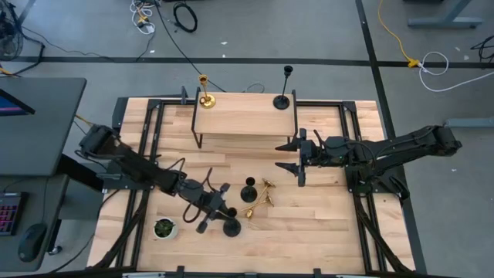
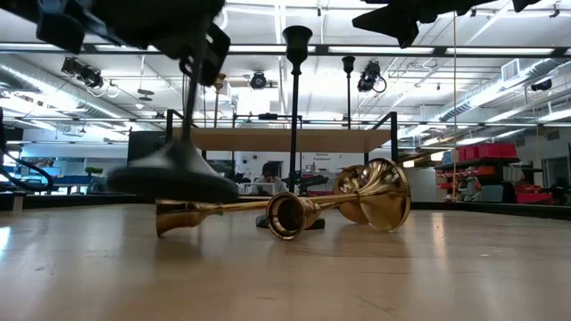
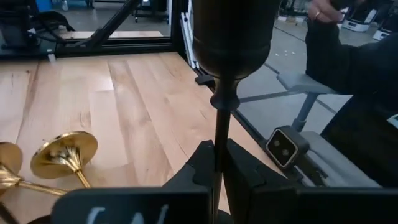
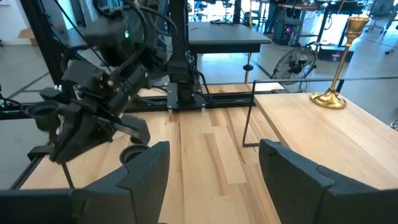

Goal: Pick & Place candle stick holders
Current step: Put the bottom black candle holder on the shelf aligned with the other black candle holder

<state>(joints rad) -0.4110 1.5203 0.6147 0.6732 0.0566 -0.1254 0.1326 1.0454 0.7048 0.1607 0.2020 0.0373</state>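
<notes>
My left gripper (image 1: 213,207) is shut on a black candle stick holder (image 1: 230,224) at the table's near middle. A second black holder (image 1: 248,191) stands on its base beside two gold holders (image 1: 262,197) that lie on their sides on the table. A gold holder (image 1: 204,99) and a black holder (image 1: 283,100) stand on the raised wooden shelf (image 1: 243,116) at the far middle. My right gripper (image 1: 298,157) is open and empty, hovering right of centre just in front of the shelf. My left gripper pinches the black holder's slim stem (image 3: 219,140) between its two fingers (image 3: 244,168), below the top cup (image 3: 233,31). The fingers come roughly level from the table's left and lie across the stem. The holder is tilted, its round base (image 2: 174,174) lifted clear of the table.
A small white pot with a green plant (image 1: 164,228) stands at the near left. The shelf stands on thin black legs (image 4: 247,118). A person sits beyond the table's near edge (image 3: 354,93). Bare wood lies at the near right (image 1: 324,224).
</notes>
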